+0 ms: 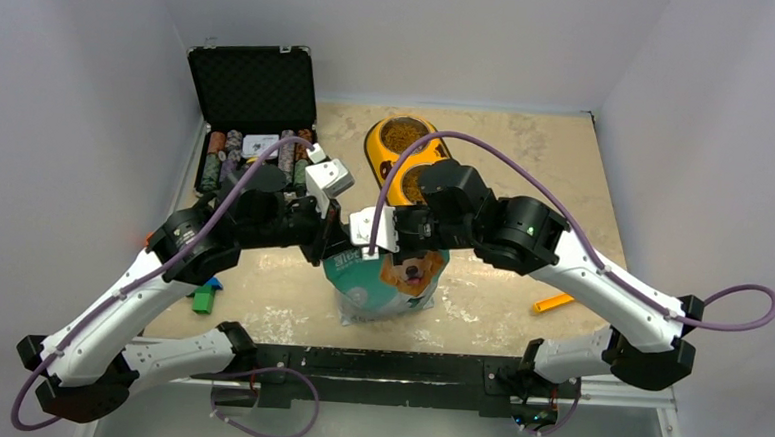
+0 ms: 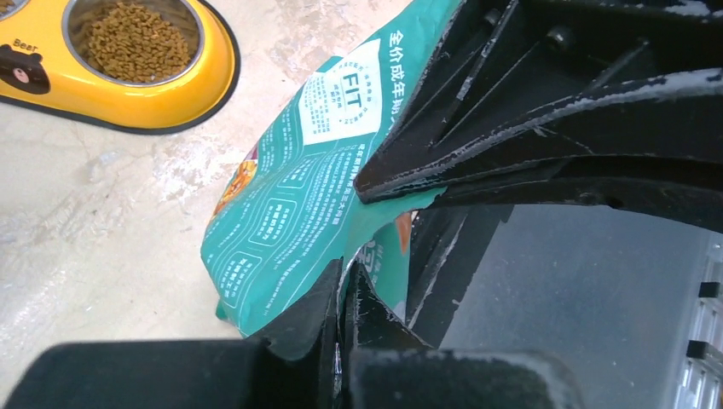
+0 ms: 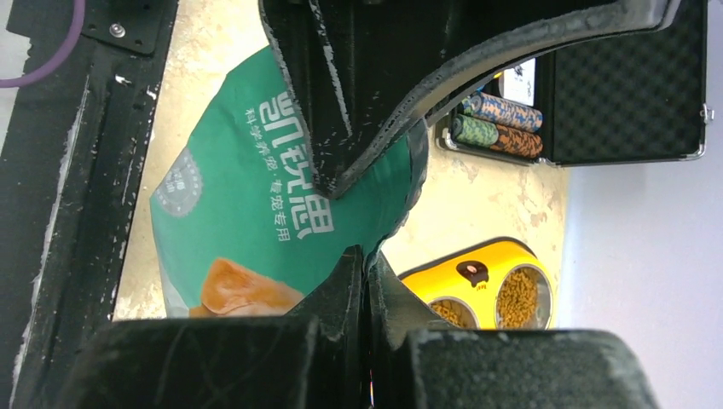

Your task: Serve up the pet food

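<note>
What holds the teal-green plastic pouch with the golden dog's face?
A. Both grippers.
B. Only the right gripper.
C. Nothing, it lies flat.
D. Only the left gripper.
A: the left gripper and the right gripper each pinch an edge of the teal-green pouch, jaws closed on it.

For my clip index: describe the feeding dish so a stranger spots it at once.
Toward the far edge of the beige table, right of the open black chip case, lies a yellow plastic feeder. Alone there, it holds two round steel bowls of brown kibble.
</note>
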You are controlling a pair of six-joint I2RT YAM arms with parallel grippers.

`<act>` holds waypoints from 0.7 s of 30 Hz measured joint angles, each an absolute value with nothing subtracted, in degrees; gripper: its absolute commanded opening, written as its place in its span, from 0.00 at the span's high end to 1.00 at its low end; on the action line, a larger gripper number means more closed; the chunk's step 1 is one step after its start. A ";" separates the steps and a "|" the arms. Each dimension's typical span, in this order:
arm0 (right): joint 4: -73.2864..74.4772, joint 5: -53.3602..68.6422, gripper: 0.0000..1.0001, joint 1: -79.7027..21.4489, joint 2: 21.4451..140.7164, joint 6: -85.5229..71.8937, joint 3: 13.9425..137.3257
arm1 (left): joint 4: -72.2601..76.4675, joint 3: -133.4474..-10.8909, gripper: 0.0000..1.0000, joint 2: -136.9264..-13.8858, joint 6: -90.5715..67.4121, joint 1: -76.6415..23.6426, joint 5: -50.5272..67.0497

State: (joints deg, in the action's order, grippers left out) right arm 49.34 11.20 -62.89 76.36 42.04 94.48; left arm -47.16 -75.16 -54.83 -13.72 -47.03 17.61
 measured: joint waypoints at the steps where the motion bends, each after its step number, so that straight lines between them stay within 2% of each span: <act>1: 49.56 11.27 0.77 -62.89 76.31 42.06 94.48 | -47.27 -75.18 1.00 -54.98 -13.76 -47.03 17.34; 3: 49.32 11.46 0.64 -62.83 76.05 42.26 94.19 | -47.48 -75.59 1.00 -55.24 -13.13 -47.07 16.58; 5: 47.44 11.31 0.60 -62.59 74.46 42.30 91.68 | -47.53 -75.66 1.00 -55.16 -12.62 -47.24 16.08; 6: 46.44 11.16 0.60 -62.57 72.99 42.48 89.38 | -47.46 -75.66 1.00 -55.05 -12.38 -47.33 15.97; 7: 45.56 10.94 0.67 -62.57 71.48 42.65 87.00 | -47.33 -75.66 1.00 -55.00 -12.25 -47.40 16.01; 8: 44.93 10.76 0.87 -62.54 70.41 42.76 85.32 | -47.16 -75.66 1.00 -54.98 -12.10 -47.44 16.10; 9: 44.23 10.33 1.00 -62.59 69.45 43.09 83.92 | -47.00 -75.66 1.00 -54.96 -11.75 -47.44 16.34; 17: 43.09 7.62 1.00 -62.28 70.72 42.63 84.90 | -47.29 -75.37 1.00 -54.02 -9.17 -47.57 15.73; 18: 43.09 7.92 0.97 -61.95 70.67 42.26 84.93 | -47.27 -75.31 1.00 -53.89 -8.80 -47.57 15.59; 19: 43.07 8.62 0.89 -61.34 70.61 41.71 84.93 | -47.16 -75.18 1.00 -53.74 -8.36 -47.64 15.53; 21: 42.76 10.59 0.82 -59.64 70.43 40.66 84.88 | -46.63 -74.98 1.00 -53.52 -7.84 -47.66 15.55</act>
State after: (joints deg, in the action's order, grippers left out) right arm 42.76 10.59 -59.64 70.43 40.66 84.88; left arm -46.63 -74.98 -53.52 -7.84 -47.66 15.55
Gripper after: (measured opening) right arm 0.085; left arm 0.029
